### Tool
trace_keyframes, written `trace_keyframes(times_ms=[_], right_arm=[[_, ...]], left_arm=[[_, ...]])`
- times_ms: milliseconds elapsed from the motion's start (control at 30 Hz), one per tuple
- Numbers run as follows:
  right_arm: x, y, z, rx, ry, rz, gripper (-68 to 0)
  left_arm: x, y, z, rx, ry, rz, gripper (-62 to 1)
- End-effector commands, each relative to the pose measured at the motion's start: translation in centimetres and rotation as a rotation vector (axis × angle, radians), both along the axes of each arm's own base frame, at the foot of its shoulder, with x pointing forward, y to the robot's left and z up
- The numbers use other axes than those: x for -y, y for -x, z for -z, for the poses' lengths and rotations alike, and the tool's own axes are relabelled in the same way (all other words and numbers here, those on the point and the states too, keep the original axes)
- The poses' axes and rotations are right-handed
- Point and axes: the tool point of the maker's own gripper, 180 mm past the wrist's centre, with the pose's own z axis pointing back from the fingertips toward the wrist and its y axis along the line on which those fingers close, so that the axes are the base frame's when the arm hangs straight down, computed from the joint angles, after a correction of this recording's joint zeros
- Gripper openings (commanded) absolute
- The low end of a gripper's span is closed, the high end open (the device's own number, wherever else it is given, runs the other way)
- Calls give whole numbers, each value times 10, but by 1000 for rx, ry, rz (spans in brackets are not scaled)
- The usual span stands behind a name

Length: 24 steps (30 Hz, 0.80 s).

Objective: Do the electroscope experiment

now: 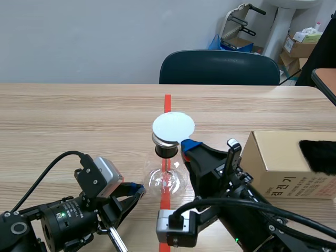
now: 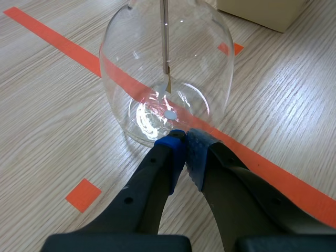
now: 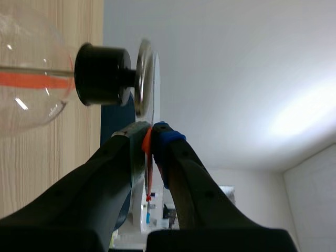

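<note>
Risk: left hand [image 2: 185, 143], closed empty at flask [image 2: 131, 68] base, may tip it; right hand [image 3: 152, 132] pinches disc [image 3: 144, 79].

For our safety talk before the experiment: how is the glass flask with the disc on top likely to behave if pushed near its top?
The glass flask looks thin and clear, so it is probably fragile and slick. Its round body narrows to a black stopper carrying a wide disc, so it may tip if pushed high.
</note>
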Motion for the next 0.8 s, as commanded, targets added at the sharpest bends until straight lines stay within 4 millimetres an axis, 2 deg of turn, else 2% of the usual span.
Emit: trace_keyframes(times_ms=[0,400,600,767], right_arm=[[7,-8,-13,44,-6,40,-666],[67,-33,-18,60,-33,398,-666],[82,-35,-19,64,-39,486,-666],[86,-36,-19,65,-40,505,-666]], left_arm=[[6,-1,-9,20,28,3,-582],[6,-2,-8,18,26,3,-582],[6,-2,-8,18,26,3,-582],[6,-2,-8,18,26,3,-582]])
